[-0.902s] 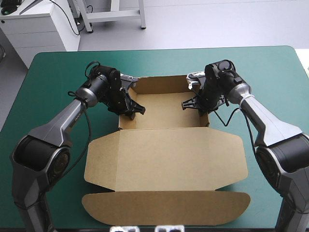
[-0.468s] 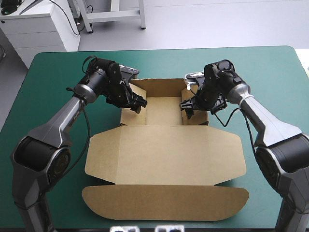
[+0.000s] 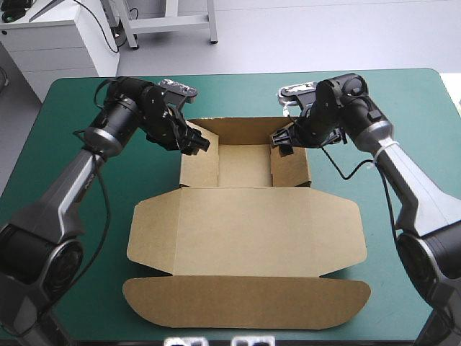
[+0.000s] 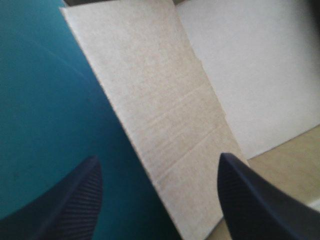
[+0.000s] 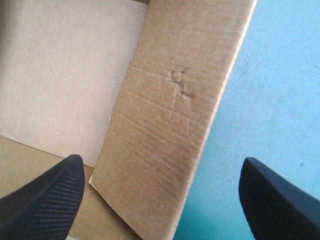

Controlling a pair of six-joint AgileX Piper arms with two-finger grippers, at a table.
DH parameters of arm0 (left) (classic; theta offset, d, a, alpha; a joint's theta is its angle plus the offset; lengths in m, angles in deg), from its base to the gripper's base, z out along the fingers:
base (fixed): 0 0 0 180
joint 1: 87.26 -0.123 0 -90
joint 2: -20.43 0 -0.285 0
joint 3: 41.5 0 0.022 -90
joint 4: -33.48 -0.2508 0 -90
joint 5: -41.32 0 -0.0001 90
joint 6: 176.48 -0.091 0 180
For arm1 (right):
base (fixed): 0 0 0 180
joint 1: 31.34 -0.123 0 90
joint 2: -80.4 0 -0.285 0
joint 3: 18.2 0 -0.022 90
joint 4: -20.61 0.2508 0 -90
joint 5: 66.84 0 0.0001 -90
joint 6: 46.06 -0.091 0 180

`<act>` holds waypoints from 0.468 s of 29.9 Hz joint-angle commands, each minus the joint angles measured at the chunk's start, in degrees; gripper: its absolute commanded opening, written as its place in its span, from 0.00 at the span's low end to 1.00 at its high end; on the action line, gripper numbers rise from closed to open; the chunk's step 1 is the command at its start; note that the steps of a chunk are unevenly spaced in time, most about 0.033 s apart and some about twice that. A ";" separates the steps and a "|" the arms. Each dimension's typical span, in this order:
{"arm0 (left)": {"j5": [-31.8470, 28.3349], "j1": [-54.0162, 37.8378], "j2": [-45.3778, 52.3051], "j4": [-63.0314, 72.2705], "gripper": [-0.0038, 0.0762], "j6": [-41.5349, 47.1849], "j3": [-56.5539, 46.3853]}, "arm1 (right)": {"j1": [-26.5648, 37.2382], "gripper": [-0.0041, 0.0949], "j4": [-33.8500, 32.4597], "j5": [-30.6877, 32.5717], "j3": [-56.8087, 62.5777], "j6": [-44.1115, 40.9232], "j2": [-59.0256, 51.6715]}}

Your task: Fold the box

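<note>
The brown box [image 3: 245, 223] lies in the middle of the table with its lid flat toward the near edge. Its tray [image 3: 243, 164] at the far end has the back wall and both side walls raised. My left gripper [image 3: 199, 143] hangs open over the top of the left side wall [image 3: 197, 164]. In the left wrist view that wall [image 4: 165, 115] stands between the spread fingers of the gripper [image 4: 158, 159]. My right gripper [image 3: 282, 143] is open above the right side wall [image 3: 290, 167]. The right wrist view shows this wall [image 5: 175, 130] between the gripper's [image 5: 161, 159] fingers.
The lid's rounded front flap [image 3: 245, 304] reaches close to the table's near edge. Bare teal-green cover [image 3: 86, 216] shows left and right of the box and behind the tray.
Both grippers have risen out of the tray and drawn back toward the far edge. The two side walls, already raised earlier, still stand up with their flaps turned in.
</note>
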 commanded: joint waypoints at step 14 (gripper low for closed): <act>2.94 0.12 36.49 0.47 0.05 -9.62 -17.04 | 0.19 0.81 -3.81 -4.03 -2.02 0.79 -5.77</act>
